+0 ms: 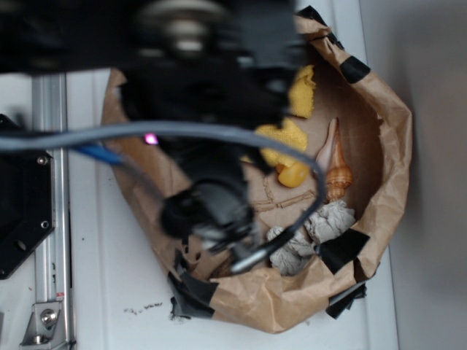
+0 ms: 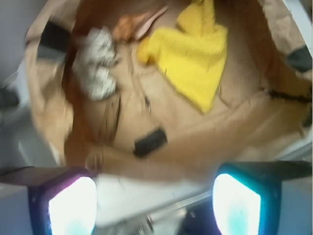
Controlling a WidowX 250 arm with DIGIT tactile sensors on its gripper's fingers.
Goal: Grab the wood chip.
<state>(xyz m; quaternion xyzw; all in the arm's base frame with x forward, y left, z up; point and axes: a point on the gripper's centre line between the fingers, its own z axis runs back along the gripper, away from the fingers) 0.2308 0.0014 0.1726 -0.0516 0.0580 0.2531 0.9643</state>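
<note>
Brown wood chip (image 2: 111, 117) near bag wall (image 2: 49, 112) | gripper (image 2: 154, 205) spread, empty, above rim

Arm (image 1: 197, 109) over bag's (image 1: 277, 306) left half; wrist view motion-blurred, fingertips (image 2: 73, 205) cropped.

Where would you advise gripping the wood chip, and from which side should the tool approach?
I'd grip the wood chip across its narrow middle, coming from straight above: it lies flat on the paper bag's floor, long and thin.
</note>
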